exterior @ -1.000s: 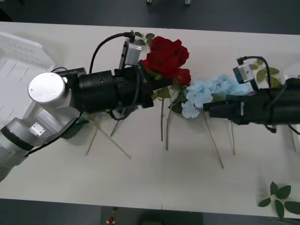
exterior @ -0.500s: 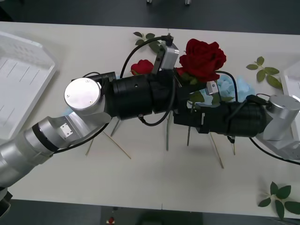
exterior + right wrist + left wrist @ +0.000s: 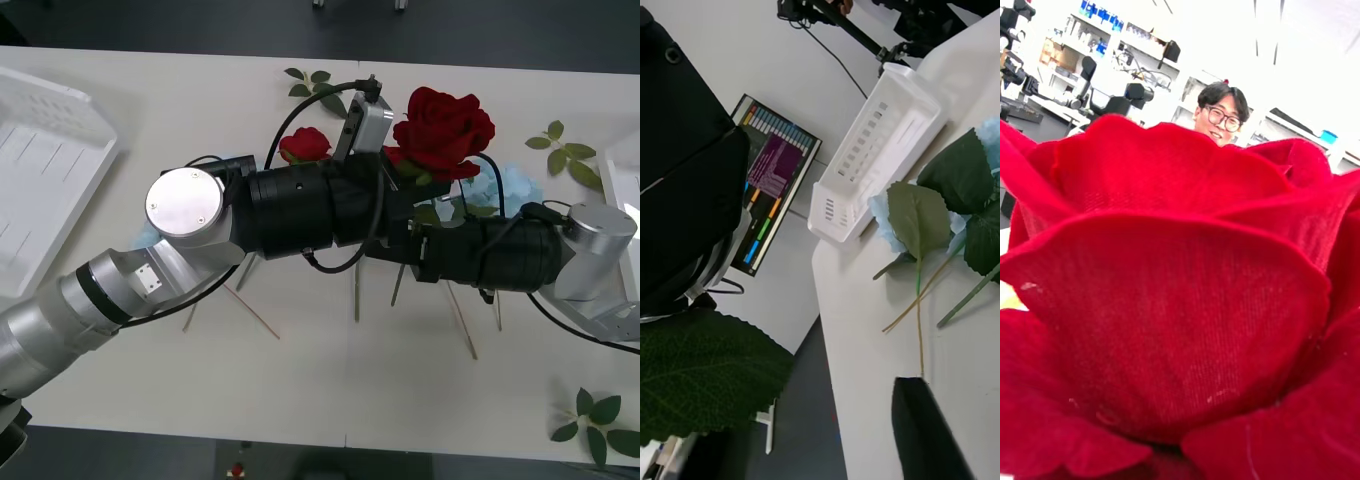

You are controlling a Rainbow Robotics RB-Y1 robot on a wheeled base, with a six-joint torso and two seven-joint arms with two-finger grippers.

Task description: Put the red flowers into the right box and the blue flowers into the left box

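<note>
From where I stand the left arm reaches across the middle of the worktop (image 3: pixel 300 400) with a red rose (image 3: pixel 445 128) lifted clear of it, the bloom standing just past the wrist camera; the left gripper (image 3: pixel 405 205) sits under that bloom, and I judge its jaws are clamped on the stem, though the grip itself is hidden behind the arm. The bloom presses so close to the left wrist camera that red petals (image 3: pixel 1172 300) crowd its picture. The right arm comes in from the right to meet the left one at the stem, and I cannot tell how the right gripper (image 3: pixel 415 255) holds its jaws. That meeting is my main worry: the right box (image 3: pixel 622 185) is only a white rim at the far right edge, so carrying the rose there means handing it to the right arm, and the dangling stem could snag on it or on its cable. The blue flowers (image 3: pixel 505 185) lie on the worktop behind the right arm, and a careless swing could drag them along. A second red rose (image 3: pixel 305 143) rests by the left arm's elbow side and may be brushed too. The left box (image 3: pixel 55 165), slotted and white, sits well apart at the left. A thin stem could also slip or twist in the grip.
</note>
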